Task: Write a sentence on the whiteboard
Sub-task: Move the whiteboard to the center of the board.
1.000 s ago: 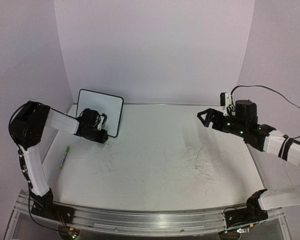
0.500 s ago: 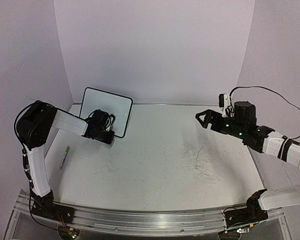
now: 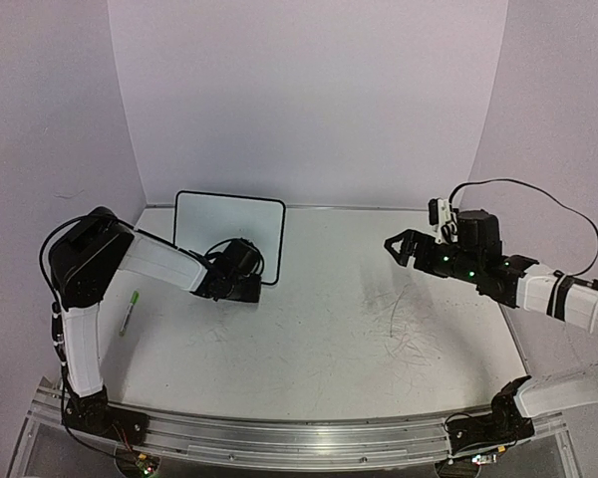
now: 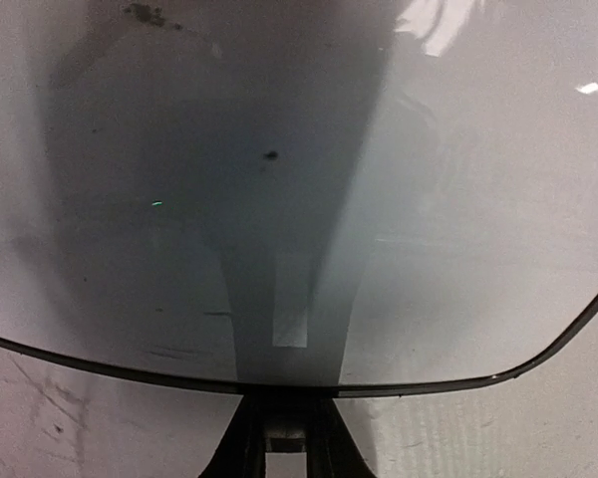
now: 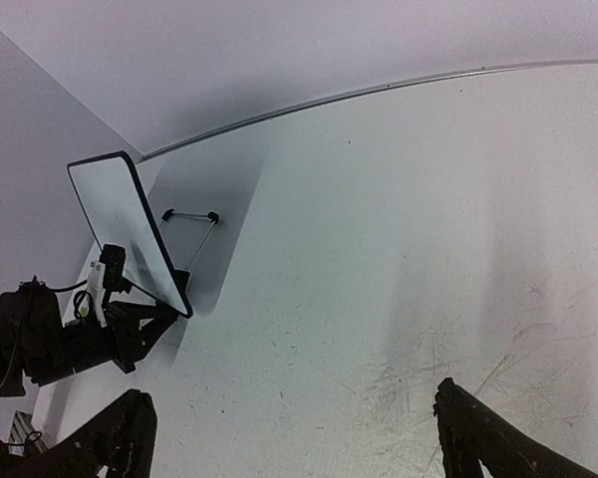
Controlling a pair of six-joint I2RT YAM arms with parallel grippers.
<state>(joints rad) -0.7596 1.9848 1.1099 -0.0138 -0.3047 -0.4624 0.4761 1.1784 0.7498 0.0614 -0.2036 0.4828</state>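
The whiteboard (image 3: 229, 221) is showing a smooth, glossy white face that is mirroring dark shapes and lights. The bench (image 3: 319, 329) is looking matt and scuffed, while the rail (image 3: 299, 438) along its near edge is gleaming like brushed metal.

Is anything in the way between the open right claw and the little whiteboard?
Nothing visible. Only scribbled table lies between the right gripper and the whiteboard, whose lower edge the left gripper holds.

My left jaws pinch the bottom edge of the whiteboard (image 3: 227, 231), which stands upright at the rear left of the counter (image 3: 319, 329). My right jaws hang spread wide above the scribbled right side. A green marker (image 3: 128, 311) lies at the far left.
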